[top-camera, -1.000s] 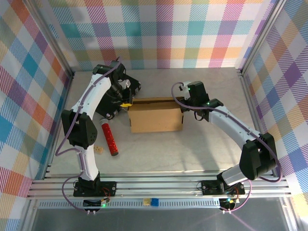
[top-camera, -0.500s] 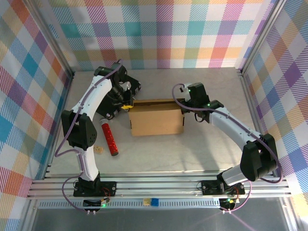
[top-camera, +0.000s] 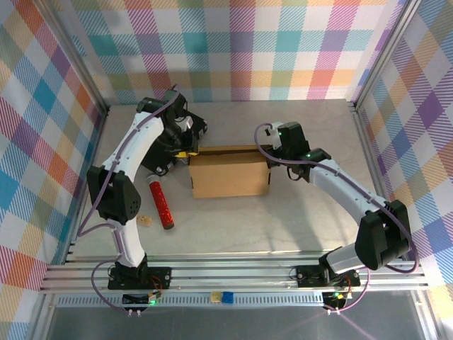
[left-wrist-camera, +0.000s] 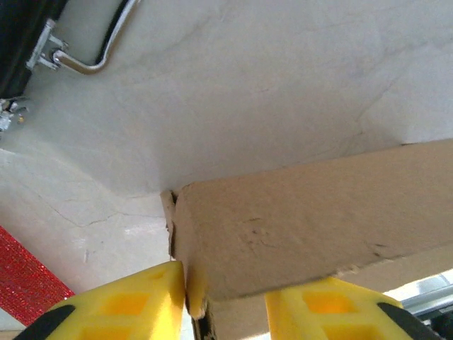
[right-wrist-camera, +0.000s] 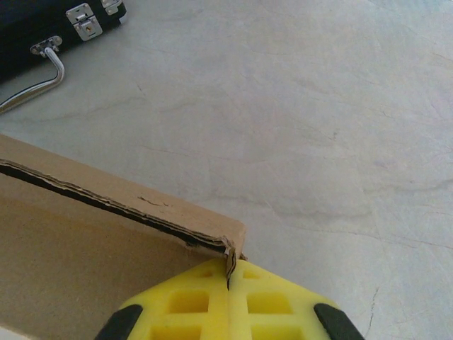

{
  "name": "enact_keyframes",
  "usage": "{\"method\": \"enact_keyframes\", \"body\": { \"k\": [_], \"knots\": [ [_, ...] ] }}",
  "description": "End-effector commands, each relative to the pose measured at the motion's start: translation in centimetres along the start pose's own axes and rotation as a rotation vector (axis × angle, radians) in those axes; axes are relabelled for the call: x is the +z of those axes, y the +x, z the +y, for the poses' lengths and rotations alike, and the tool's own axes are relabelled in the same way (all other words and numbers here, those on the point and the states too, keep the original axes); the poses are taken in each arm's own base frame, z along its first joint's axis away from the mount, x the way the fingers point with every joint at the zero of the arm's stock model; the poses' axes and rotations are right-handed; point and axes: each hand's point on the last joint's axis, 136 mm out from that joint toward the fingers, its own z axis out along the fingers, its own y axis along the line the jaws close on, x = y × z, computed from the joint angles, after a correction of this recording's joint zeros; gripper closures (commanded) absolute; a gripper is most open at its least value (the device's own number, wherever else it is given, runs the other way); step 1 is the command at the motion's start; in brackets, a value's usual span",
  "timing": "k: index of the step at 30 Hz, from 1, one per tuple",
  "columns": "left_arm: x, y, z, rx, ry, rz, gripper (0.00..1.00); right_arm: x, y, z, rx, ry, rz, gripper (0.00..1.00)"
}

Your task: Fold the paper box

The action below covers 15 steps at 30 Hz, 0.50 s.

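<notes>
Resting on pale table (top-camera: 283, 219) amid plaid walls (top-camera: 248, 42): paper box (top-camera: 230, 177); right tool (right-wrist-camera: 228, 275) pinches corner, left tool (left-wrist-camera: 223, 287) spread.

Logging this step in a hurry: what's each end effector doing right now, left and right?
Left end effector: open, with a corner of the paper box between its fingers.
Right end effector: closed, pinching the paper box's edge.

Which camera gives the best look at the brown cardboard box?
The top camera: it takes in the whole box, sitting on the table. The left wrist camera sees one corner of it close up; the right wrist camera sees one rough edge.
</notes>
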Motion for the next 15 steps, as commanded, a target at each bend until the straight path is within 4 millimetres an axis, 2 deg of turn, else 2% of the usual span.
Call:
{"method": "enact_keyframes", "body": {
  "k": [1, 6, 12, 13, 15],
  "knots": [
    [-2.1, -0.8, -0.4, 0.052, -0.008, -0.103, 0.61, -0.4, -0.2, 0.5, -0.009, -0.025, -0.019, 1.00],
    [-3.0, -1.4, -0.3, 0.102, -0.004, -0.216, 0.59, 0.0, 0.0, 0.5, -0.004, -0.023, -0.003, 1.00],
    [-2.9, -1.6, -0.1, 0.184, 0.046, -0.370, 0.60, 0.2, 0.1, 0.6, -0.002, -0.027, 0.006, 1.00],
    [-2.9, -1.8, -0.1, 0.193, 0.070, -0.395, 0.63, 0.3, 0.0, 0.6, -0.002, -0.029, 0.006, 1.00],
    [-2.8, -2.1, -0.5, 0.212, 0.164, -0.439, 0.83, 0.5, 0.0, 0.6, 0.000, -0.028, 0.012, 1.00]
  ]
}}
